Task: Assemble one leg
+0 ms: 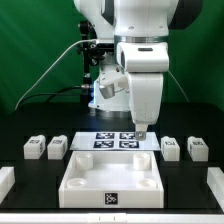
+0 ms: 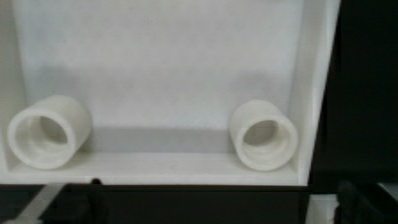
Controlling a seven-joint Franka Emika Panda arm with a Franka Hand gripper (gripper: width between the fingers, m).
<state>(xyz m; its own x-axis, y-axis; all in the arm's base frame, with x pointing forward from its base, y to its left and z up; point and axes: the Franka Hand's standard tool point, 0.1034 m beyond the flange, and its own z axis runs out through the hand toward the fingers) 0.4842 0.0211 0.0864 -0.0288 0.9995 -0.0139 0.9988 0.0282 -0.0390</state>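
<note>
Four small white legs with marker tags lie on the black table. Two are at the exterior view's left (image 1: 33,148) (image 1: 57,148) and two at its right (image 1: 171,147) (image 1: 197,148). My gripper (image 1: 141,129) hangs some way above the right part of the white tray-like piece, between the leg pairs and apart from all of them. It looks open and holds nothing. The wrist view shows no leg, only the large white tray-like piece (image 2: 169,60) with two round sockets (image 2: 50,133) (image 2: 267,133).
The large white square tray-like piece (image 1: 70,178) lies at the front middle of the table, just in front of the marker board. White parts sit at the far front corners (image 1: 5,180) (image 1: 215,182). A green backdrop and cables stand behind the arm.
</note>
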